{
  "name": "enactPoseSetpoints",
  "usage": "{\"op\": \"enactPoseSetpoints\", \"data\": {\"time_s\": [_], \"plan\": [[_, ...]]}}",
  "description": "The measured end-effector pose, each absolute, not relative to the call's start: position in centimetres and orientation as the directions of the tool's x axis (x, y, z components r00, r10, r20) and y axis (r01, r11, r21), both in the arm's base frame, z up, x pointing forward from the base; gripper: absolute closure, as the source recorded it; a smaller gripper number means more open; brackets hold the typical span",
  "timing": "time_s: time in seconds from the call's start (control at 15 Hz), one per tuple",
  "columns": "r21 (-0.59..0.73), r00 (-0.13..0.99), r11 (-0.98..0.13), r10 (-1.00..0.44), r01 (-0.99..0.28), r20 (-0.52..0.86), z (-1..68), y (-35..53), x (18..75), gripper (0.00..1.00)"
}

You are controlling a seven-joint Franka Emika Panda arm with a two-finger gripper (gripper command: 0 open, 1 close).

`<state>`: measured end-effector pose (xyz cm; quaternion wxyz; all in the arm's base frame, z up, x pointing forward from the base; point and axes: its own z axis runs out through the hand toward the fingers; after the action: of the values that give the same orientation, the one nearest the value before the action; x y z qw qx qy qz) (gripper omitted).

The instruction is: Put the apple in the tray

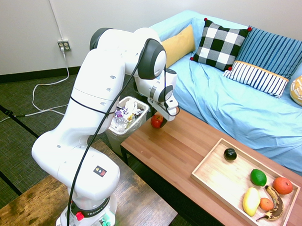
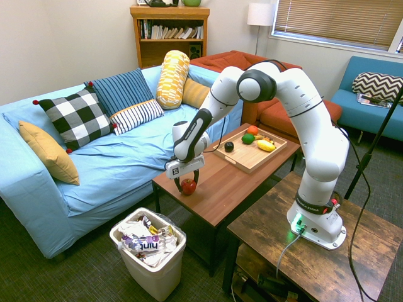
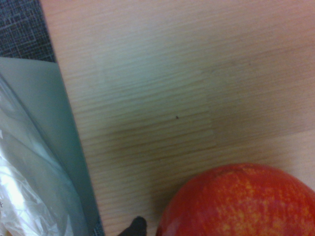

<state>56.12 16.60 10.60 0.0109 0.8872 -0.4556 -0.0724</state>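
Item, the apple [image 2: 188,187]: on the near end of the table [image 2: 220,192] as the second exterior view shows it, beneath the hand [image 2: 187,182] and in the space between its fingers. You have the fingers spread, one dark finger to either side of the fruit; the wrist view shows a sliver of gap on one side, so I judge no grip is made.

Item, the relation that governs: apple directly below the palm, tray [image 1: 213,167] well apart at the table's other end, far and to the right in the second exterior view. Your coming move, as I judge it, is to close on the apple, lift, then carry along the table's length. The fruit being round, it has no long axis to match; an off-centre close could roll it toward the wastebasket [image 2: 150,258], just beyond the table edge.

Item, materials. Apple: glossy red skin, speckled yellow, likely slick. Table: smooth brown wood in strips, fine-grained. Tray: pale wood, rectangular, shallow, low rim; bare wood toward its nearer left part in the first exterior view. Wastebasket: pale, smooth-walled, rounded corners, with a crinkled clear liner.
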Motion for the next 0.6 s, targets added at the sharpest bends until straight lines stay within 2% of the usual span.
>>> {"op": "enactPoseSetpoints", "data": {"time_s": [0.4,0.6], "plan": [[0.075,0.597,-0.606,-0.794,-0.792,-0.116,13.9,15.8,57.0,1.00],[-0.027,0.559,-0.558,-0.829,-0.829,-0.031,22.5,9.1,59.3,1.00]]}}
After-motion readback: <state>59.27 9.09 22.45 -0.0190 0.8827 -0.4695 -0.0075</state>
